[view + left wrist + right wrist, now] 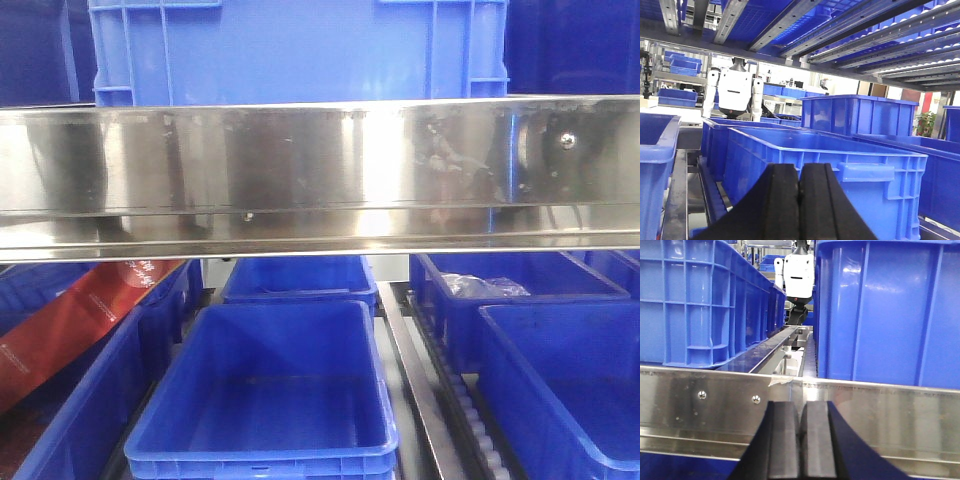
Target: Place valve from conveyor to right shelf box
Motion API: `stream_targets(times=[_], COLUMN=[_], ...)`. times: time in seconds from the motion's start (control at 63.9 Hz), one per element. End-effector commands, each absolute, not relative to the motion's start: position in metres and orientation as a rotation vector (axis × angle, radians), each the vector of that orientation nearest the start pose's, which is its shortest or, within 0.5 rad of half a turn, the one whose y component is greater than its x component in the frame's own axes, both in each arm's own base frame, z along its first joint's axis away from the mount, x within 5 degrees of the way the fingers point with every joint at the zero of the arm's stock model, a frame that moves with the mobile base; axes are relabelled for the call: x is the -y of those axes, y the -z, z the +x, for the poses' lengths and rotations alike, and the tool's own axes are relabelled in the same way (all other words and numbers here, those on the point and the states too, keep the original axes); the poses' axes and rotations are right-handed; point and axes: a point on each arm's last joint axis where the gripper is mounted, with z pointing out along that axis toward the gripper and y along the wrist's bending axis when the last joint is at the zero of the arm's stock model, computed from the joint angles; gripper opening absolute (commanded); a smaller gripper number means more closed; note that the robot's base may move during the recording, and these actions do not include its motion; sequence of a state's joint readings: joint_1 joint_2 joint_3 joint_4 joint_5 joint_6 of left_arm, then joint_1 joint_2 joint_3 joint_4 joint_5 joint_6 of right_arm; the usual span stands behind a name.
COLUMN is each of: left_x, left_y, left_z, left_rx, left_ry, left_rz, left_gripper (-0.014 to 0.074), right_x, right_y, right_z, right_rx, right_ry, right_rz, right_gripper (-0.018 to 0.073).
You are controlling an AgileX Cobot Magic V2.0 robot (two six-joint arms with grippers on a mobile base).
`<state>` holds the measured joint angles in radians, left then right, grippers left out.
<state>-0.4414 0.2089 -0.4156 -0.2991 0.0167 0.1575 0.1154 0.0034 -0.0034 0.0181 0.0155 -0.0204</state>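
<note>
No valve or conveyor visible to you; left gripper [799, 200] and right gripper [801, 440] both closed, empty; progress indeterminate. The right-side bin [510, 300] holds only something like clear plastic.

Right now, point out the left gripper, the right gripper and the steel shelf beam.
left gripper [799, 200], left wrist view, seam between its closed pads.
right gripper [800, 440], right wrist view, seam between its closed pads.
steel shelf beam [300, 170], front view, middle of its shiny face.

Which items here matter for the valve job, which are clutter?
Job: left gripper, shut, empty; right gripper, shut, empty; blue boxes at right. No valve or conveyor visible.

Clutter: red banner; plastic bag; white robot.
</note>
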Motion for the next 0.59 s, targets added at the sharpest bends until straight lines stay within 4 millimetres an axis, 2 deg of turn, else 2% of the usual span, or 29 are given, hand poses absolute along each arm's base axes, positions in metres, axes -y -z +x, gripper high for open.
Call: stream_targets(times=[0.0, 0.219, 0.297, 0.36, 0.438, 0.501, 0.579], left_x=[0.022, 0.022, 0.024, 0.025, 0.024, 0.021, 0.017], left_y=[-0.34, -0.339, -0.333, -0.323, -0.307, -0.291, -0.269], left_z=[0.047, 0.047, 0.049, 0.052, 0.057, 0.061, 0.064], left_rx=[-1.276, -1.287, -1.314, -1.326, -1.312, -1.346, -1.387], left_ry=[0.511, 0.512, 0.511, 0.483, 0.363, 0.37, 0.281], left_rz=[0.184, 0.189, 0.196, 0.205, 0.24, 0.165, 0.129], left_gripper=[-0.0111, -0.0111, -0.0111, -0.0111, -0.0111, -0.0111, -0.0111], right_x=[-0.007, -0.007, -0.007, -0.007, -0.007, -0.007, -0.007], right_y=[-0.214, -0.214, -0.214, -0.214, -0.214, -0.214, -0.214], right_z=[0.056, 0.056, 0.056, 0.056, 0.056, 0.056, 0.056], right_rx=[-1.474, -1.474, -1.474, -1.474, -1.474, -1.474, -1.474], right_ry=[-0.095, -0.095, -0.095, -0.095, -0.095, -0.095, -0.095], right_rz=[-0.087, -0.087, -0.087, -0.087, -0.087, -0.087, -0.087], right_gripper=[-0.0168, -0.0168, -0.0168, -0.0168, -0.0168, -0.0168, -0.0168])
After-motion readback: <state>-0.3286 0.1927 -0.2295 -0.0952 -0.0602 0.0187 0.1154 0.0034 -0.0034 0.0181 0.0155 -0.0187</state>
